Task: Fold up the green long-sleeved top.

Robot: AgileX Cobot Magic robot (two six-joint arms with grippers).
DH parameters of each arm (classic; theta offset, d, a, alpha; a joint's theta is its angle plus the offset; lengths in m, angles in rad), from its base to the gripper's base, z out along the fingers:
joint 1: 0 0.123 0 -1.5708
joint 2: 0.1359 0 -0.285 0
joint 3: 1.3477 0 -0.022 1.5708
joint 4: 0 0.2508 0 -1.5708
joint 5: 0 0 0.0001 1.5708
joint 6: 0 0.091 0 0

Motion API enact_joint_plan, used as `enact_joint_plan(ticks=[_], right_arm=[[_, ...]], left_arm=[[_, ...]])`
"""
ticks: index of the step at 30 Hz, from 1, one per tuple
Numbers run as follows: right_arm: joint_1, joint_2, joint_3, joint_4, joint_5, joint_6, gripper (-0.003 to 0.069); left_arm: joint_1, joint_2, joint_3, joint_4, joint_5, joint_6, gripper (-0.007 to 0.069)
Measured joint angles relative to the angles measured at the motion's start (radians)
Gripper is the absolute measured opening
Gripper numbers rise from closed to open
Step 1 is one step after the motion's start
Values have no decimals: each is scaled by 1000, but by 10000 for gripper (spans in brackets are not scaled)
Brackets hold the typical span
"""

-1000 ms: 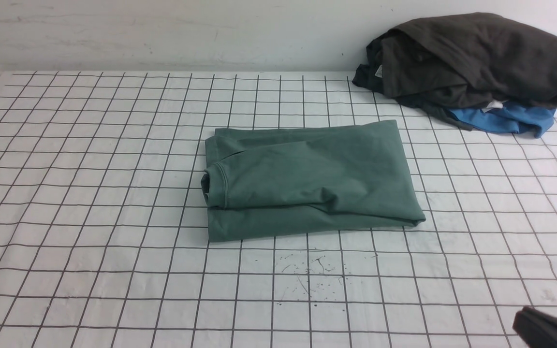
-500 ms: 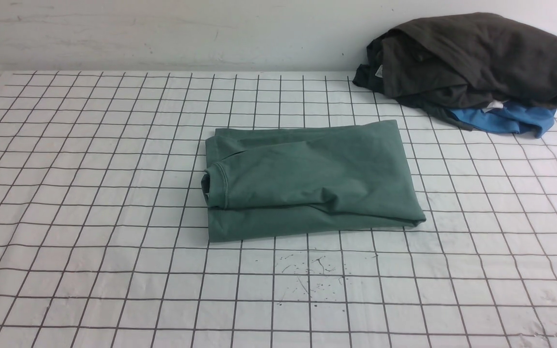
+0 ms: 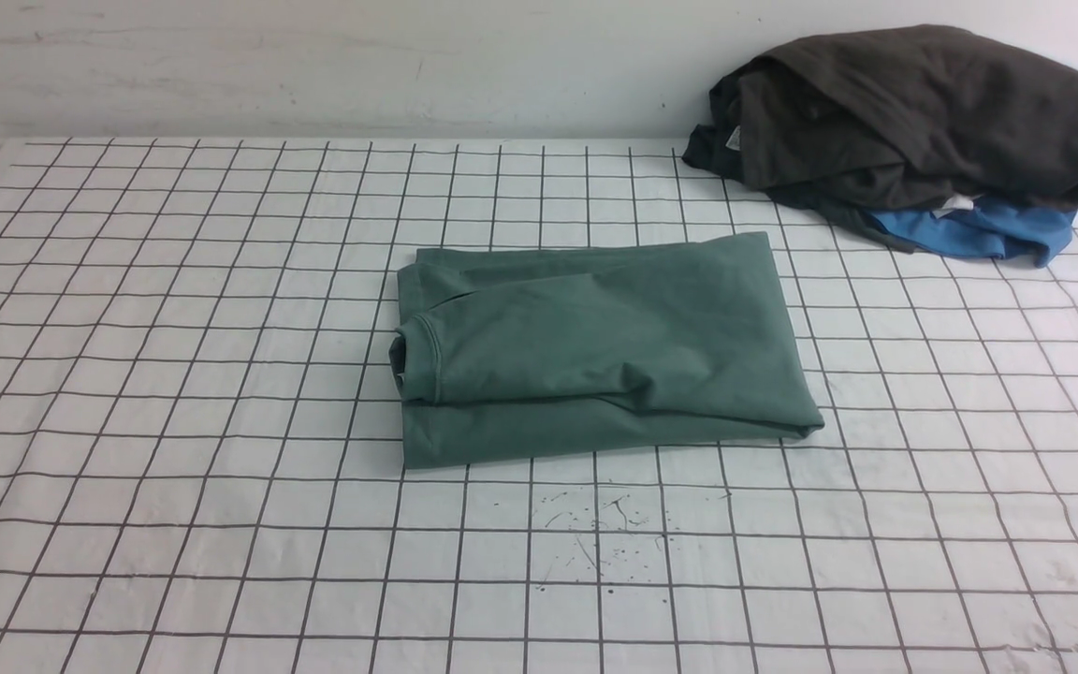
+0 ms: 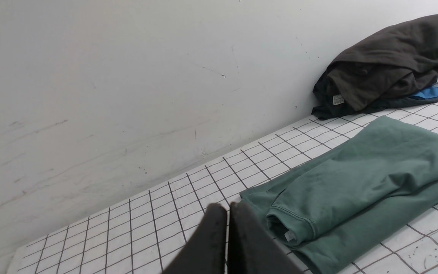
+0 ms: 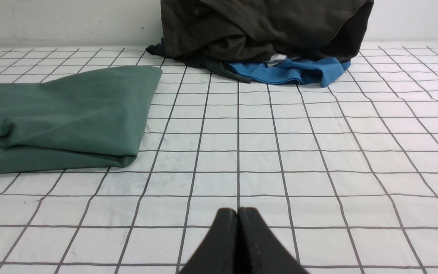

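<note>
Jaws of the right gripper, at the front view's lower right corner 1 second ago, are now gone from it; the green long-sleeved top (image 3: 595, 351) lies folded mid-surface (image 3: 174, 309), so folding looks finished. Left wrist view: left gripper (image 4: 227, 213) pressed together, empty, label unreadable. Right wrist view: right gripper (image 5: 237, 215) together, top's left part cut off.
</note>
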Motion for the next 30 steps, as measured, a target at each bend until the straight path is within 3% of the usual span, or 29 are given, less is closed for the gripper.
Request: enact_joint_plan(ticks=[21,24,27,30], right_arm=[[0,0,-2,0,8,-1,-11],[0,0,-2,0,9,-1,-11],[0,0,-2,0,9,-1,-11],[0,0,-2,0,9,-1,-11]], left_arm=[[-8,-48,31,0,-5,0,-8],[-7,-77,75,84,-46,2,-8],[17,-129,132,275,-124,-70,-8],[71,-169,230,407,-210,-333,-8]])
